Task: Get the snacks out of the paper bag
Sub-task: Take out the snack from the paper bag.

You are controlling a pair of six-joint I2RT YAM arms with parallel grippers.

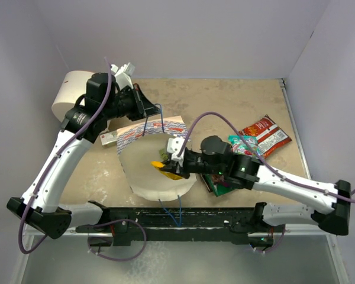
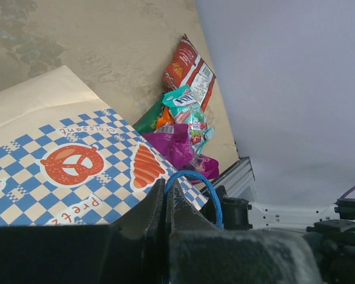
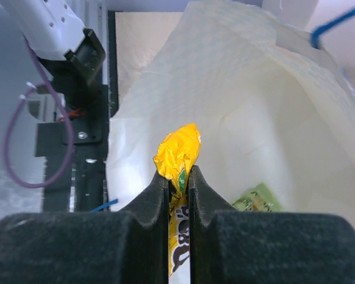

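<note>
The right gripper (image 3: 178,177) is clamped on a crumpled yellow-orange packet (image 3: 178,151) inside the open mouth of the paper bag (image 1: 145,177), with a light green packet (image 3: 257,200) lying deeper in. The left gripper (image 2: 167,198) pinches the bag's blue cord handle (image 2: 193,174). A red packet (image 1: 267,133) and a teal packet (image 1: 244,144) lie on the table (image 1: 225,100) beside the bag.

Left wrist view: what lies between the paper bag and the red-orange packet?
A light teal packet, a green packet and a magenta packet lie heaped there, clearest in the left wrist view.
</note>
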